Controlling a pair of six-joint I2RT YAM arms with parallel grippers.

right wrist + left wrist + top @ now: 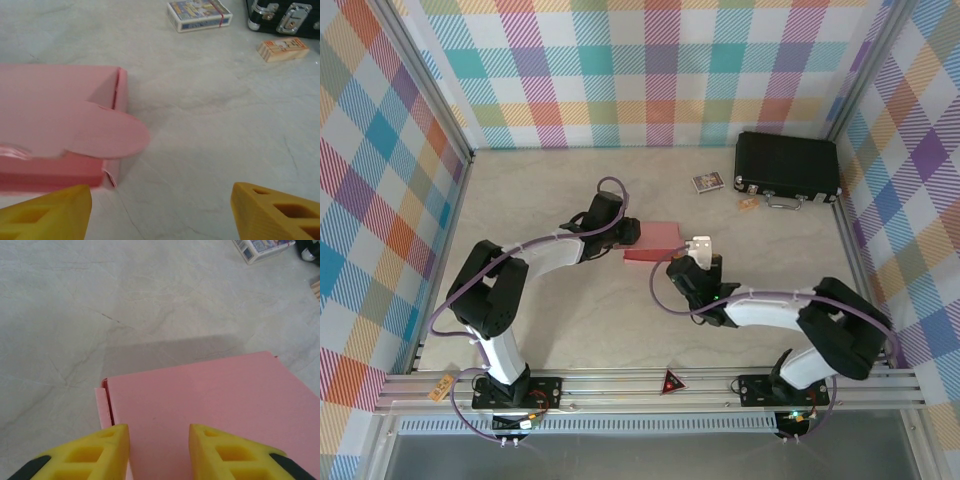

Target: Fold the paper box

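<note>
Table (540, 200): pale, marbled surface, plaid walls on three sides.
Left gripper (626, 233): at the left edge of the paper box. In the left wrist view (159, 452) its yellow fingers (107, 450) stand part-way apart over the pink lid. Nothing is pinched between them. I cannot tell whether the tips touch the card.
Paper box (656, 240): mid-table between the two grippers, lying flat as a shallow pink box with the lid only partly down. In the left wrist view (210, 400) a narrow side flap shows at the left corner. In the right wrist view (55, 110) a rounded tab (112, 136) sticks out over the right end.
Right gripper (700, 247): just beside the box's right end, apart from it. In the right wrist view (160, 215) the jaws are spread wide over bare table, grasping nothing.
Card pack (707, 182): small printed pack, beyond the box toward the back wall.
Small tan block (748, 203): lies just in front of the case.
Black case (787, 167): closed, metal latches facing front, back right corner.
</note>
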